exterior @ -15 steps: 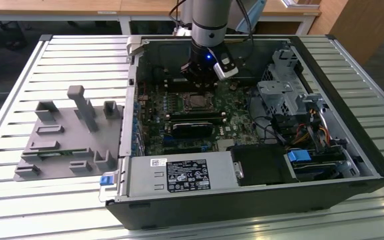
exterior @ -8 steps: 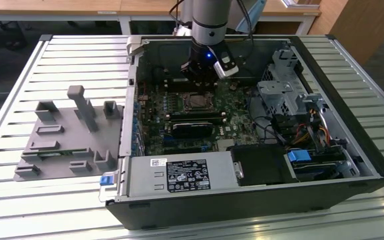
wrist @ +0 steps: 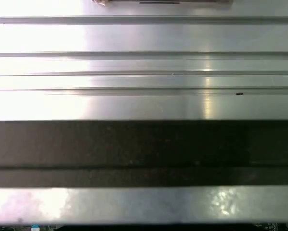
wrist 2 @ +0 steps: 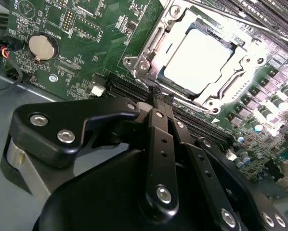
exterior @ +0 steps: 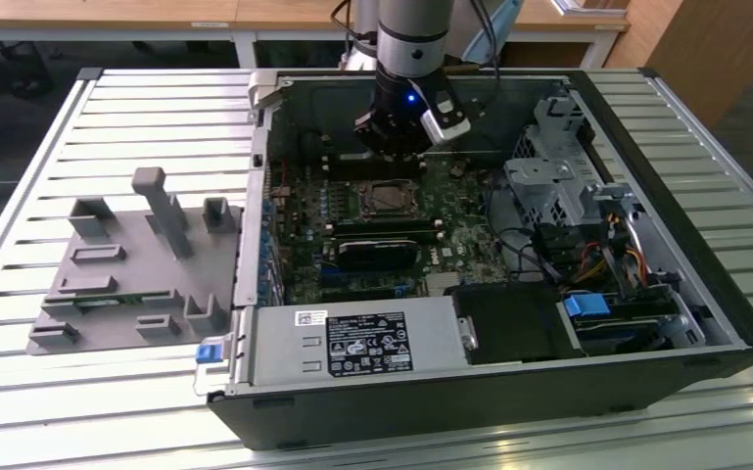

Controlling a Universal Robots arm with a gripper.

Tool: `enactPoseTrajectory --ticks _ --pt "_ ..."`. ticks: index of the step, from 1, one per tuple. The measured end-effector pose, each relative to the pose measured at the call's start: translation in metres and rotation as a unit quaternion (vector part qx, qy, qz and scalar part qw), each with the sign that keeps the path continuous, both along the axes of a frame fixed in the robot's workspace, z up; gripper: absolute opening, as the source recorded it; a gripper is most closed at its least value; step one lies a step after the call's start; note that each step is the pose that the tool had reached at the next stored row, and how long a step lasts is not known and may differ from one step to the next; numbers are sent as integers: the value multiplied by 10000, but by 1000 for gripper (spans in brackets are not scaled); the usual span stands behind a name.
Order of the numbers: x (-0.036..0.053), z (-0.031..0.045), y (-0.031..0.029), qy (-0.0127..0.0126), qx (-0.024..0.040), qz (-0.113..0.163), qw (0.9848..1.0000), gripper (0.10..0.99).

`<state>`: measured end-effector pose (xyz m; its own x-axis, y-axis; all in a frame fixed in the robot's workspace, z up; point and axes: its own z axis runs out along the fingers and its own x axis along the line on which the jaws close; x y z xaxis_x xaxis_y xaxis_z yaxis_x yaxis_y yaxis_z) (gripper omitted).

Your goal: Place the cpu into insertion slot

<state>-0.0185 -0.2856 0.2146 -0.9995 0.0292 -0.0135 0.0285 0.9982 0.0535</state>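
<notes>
An open computer case (exterior: 507, 323) is laid on a slatted metal desk (exterior: 115, 108), with a grey fixture plate (exterior: 128, 269) beside it toward the exterior view's left. The arm (exterior: 413, 39) is lowered into the case from above, and the gripper (exterior: 396, 147) is hung over the green motherboard (exterior: 350, 250), just behind the insertion slot (exterior: 387, 199).

In the second wrist view the gripper (wrist 2: 158, 94) is seen with its black fingers (wrist 2: 156, 122) pressed together and nothing between them. The fingertips are held close above the long black memory slots (wrist 2: 129, 91), just beside the insertion slot (wrist 2: 202, 60) and not touching it.

The cpu (wrist 2: 198, 60) is seated inside the insertion slot, its silvery face up and lying flat within the thin metal frame. A round coin battery (wrist 2: 43, 46) is seen on the motherboard (wrist 2: 105, 33), well apart from the socket.

In the first wrist view, desk slats (wrist: 144, 62) and a dark band (wrist: 144, 149) are shown.

A power supply (exterior: 356, 345) is mounted at the case's near edge in the exterior view.
</notes>
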Motion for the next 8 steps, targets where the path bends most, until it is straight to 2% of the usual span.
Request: enactPoseTrajectory --ticks 8 --pt "11 0 -26 0 0 0 10000 106"
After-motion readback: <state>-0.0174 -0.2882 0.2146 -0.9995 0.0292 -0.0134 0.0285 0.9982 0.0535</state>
